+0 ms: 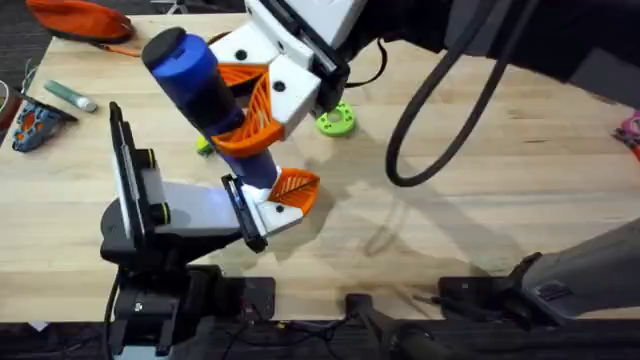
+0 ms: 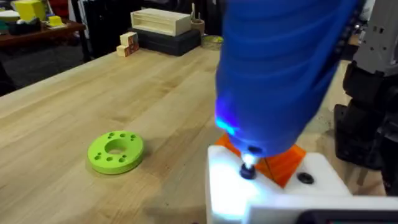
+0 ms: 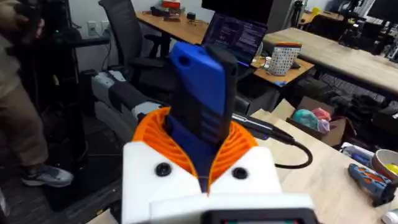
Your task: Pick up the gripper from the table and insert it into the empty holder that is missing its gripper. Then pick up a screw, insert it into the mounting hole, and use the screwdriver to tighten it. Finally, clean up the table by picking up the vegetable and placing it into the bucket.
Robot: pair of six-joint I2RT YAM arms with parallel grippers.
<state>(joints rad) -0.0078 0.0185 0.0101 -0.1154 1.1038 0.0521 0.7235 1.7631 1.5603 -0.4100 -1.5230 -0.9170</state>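
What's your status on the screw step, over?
Right gripper shut on screwdriver. Tip on screw at holder, orange gripper seated. Left gripper state unclear. Green disc sits apart, nothing blocking.

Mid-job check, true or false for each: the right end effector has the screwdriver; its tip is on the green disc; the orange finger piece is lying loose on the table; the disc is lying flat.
1. The right end effector grips the blue screwdriver. True.
2. The screwdriver tip is on the green disc. False: it meets the white holder; the disc lies apart.
3. The orange finger piece lies loose on the table. False: it sits at the holder.
4. The disc lies flat on the table. True.
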